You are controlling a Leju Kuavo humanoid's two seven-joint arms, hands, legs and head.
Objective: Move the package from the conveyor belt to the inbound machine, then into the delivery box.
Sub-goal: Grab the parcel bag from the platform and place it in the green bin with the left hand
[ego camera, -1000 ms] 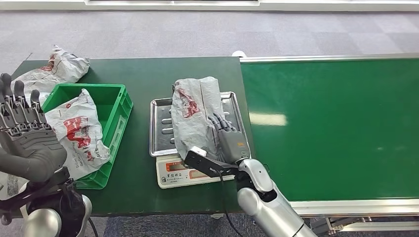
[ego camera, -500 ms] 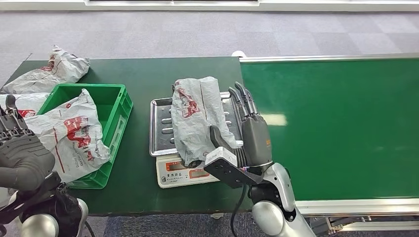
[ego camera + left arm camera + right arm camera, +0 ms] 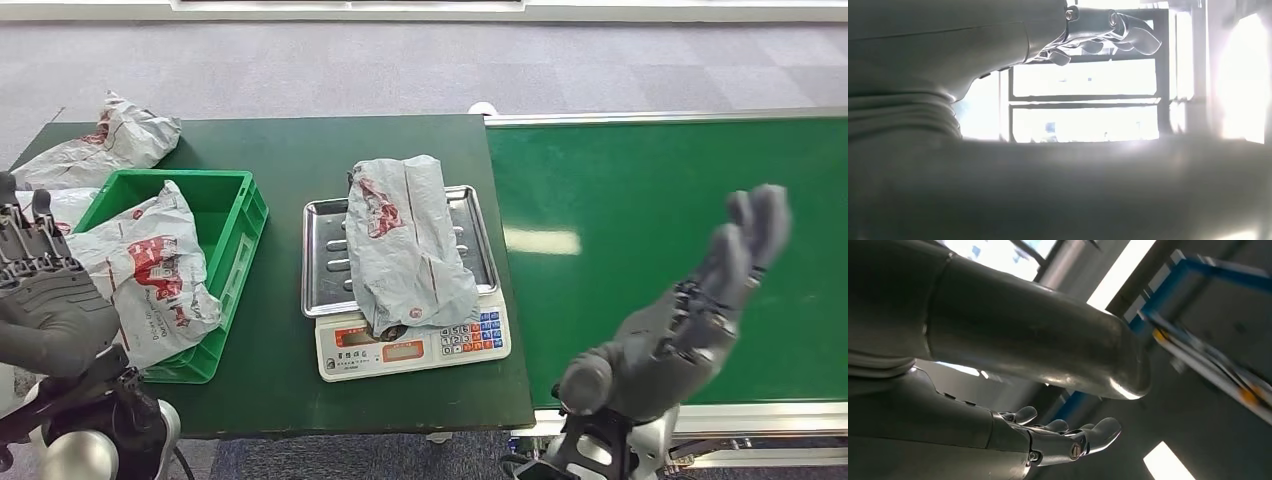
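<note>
A: Nearest stuff first?
B: Left hand point(image 3: 45, 300), low at the L edge, palm up, fingers apart, holding nothing. It sits just left of the green crate point(image 3: 228, 262). Right hand point(image 3: 700, 310) is raised over the conveyor belt point(image 3: 680, 210), blurred, fingers spread, also holding nothing.
A: Wrist cams agree?
B: Yep, left wrist cam shows the fingers point(image 3: 1113, 32) loosely extended against bright windows; right wrist cam shows fingers point(image 3: 1068, 437) lightly curled, nothing in them.
A: Where's the package?
B: Package point(image 3: 405, 245), grey bag w/ red print, lies lengthwise on the metal tray point(image 3: 325, 270) of the scale point(image 3: 400, 348), its near end hanging over the tray's front edge toward the display. Neither hand touches it.
A: Farther back?
B: Another printed bag point(image 3: 150, 265) slumps over the crate's front-left wall. A crumpled bag point(image 3: 115, 140) lies at the far L corner of the dark green table point(image 3: 290, 150).
</note>
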